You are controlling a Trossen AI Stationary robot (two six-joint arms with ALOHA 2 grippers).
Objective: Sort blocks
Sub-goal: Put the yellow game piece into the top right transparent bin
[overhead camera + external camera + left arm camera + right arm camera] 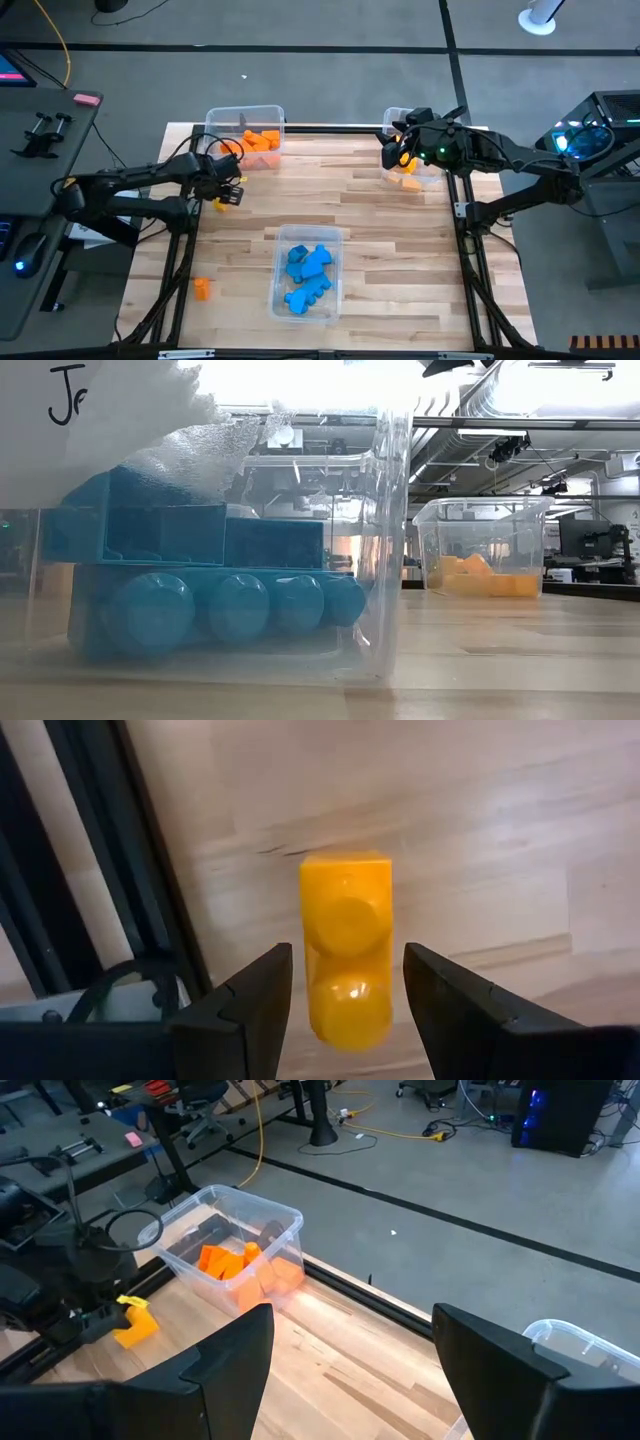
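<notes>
Left gripper (345,1010) hovered open over a yellow block (345,955) at table's nine o'clock: light, rigid, slick; flat sides grip best. Right gripper (350,1350) stood open.

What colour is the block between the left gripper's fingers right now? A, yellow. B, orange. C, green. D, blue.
A: the left wrist view shows a yellow block between the left gripper's fingers, over bare wood.

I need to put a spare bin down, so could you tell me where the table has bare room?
Bare wood lies between the orange bin and the yellow bin, and right of the blue bin. The left side is crowded by the left claw and a loose orange block.
</notes>
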